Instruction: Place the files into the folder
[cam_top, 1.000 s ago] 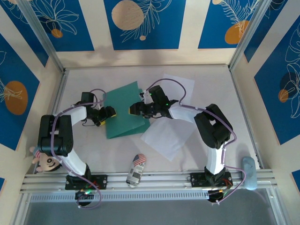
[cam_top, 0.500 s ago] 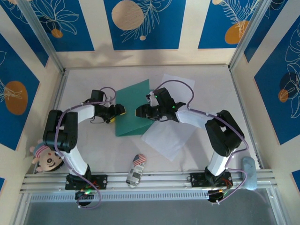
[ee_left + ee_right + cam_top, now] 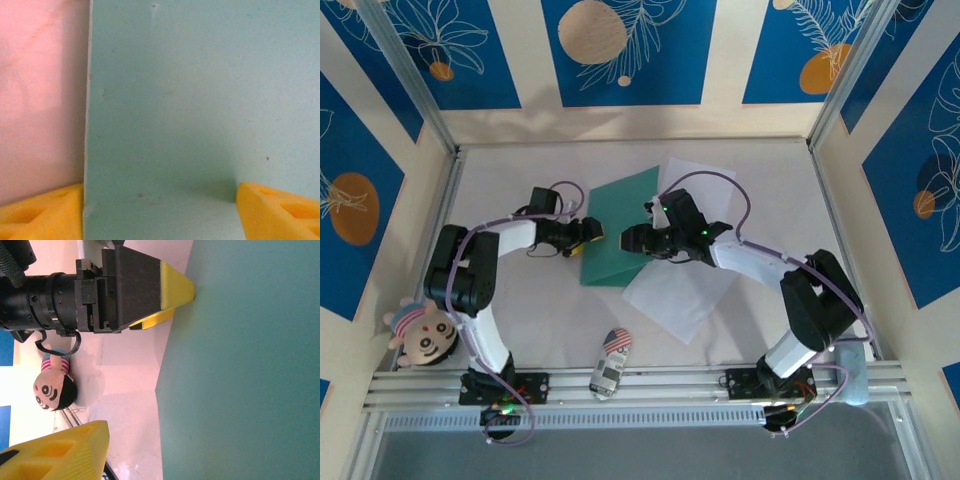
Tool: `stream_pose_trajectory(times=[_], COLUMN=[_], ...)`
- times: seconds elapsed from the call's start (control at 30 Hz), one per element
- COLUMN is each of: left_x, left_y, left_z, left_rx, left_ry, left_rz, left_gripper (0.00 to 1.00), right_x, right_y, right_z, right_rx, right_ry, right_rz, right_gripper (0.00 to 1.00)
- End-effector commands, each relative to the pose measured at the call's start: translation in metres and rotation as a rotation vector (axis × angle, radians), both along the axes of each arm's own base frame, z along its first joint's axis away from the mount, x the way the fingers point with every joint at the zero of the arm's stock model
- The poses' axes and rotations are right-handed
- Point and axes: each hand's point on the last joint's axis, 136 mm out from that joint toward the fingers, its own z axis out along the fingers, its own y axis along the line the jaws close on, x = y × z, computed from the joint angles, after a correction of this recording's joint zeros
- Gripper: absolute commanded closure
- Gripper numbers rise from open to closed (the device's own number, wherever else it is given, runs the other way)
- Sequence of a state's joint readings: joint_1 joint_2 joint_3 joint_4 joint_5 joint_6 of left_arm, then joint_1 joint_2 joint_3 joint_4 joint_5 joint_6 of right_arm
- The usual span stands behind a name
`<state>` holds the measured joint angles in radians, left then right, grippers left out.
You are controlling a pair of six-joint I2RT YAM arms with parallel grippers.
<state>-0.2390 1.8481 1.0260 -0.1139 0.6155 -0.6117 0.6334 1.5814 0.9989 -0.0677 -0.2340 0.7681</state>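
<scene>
The teal-green folder lies mid-table, one leaf raised between my two grippers; it also shows close up in the left wrist view and in the right wrist view. My left gripper is open, its yellow fingertips wide apart against the folder's left edge. My right gripper is open at the folder's right side; one yellow finger shows, and the other is hidden behind the card. One white file lies just right of the folder, a second file behind it.
A toy car sits near the front rail. A striped-hat doll lies at the front left. A pale blue object rests at the front right. Side walls close the table in.
The folder has slid to the right toward the white sheets, and both grippers have moved right with it, staying on either side of it.
</scene>
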Motion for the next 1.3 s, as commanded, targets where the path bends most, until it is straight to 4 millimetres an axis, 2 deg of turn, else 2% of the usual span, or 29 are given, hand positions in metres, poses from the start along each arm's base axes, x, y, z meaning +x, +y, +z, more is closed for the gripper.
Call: stream_pose_trajectory(times=[0.0,0.13,0.3,0.4,0.57,0.93,1.27], left_x=[0.003,0.002,0.000,0.001,-0.001,-0.034,-0.070], left_y=[-0.030,-0.044,-0.039,-0.023,0.019,0.085,0.124], left_z=[0.012,0.012,0.017,0.022,0.036,0.099,0.170], left_rx=[-0.077,-0.096,-0.068,-0.014,0.050,0.170,0.283], left_ry=[-0.026,-0.024,-0.034,-0.036,-0.026,-0.117,-0.264], left_rz=[-0.061,-0.079,-0.069,-0.038,0.060,0.184,0.269], left_gripper=[0.24,0.24,0.18,0.13,0.08,0.05,0.05], right_x=[-0.005,-0.006,-0.005,-0.004,0.000,0.008,0.012], right_y=[-0.012,-0.021,-0.029,-0.027,-0.018,0.025,0.087], right_z=[0.009,0.017,0.029,0.038,0.055,0.099,0.101], right_rx=[-0.006,-0.002,-0.002,0.005,0.027,0.092,0.118], right_ry=[-0.015,-0.026,-0.043,-0.061,-0.089,-0.149,-0.141], right_rz=[-0.013,-0.030,-0.038,-0.027,0.002,0.085,0.174], right_gripper=[0.41,0.38,0.32,0.28,0.24,0.22,0.21])
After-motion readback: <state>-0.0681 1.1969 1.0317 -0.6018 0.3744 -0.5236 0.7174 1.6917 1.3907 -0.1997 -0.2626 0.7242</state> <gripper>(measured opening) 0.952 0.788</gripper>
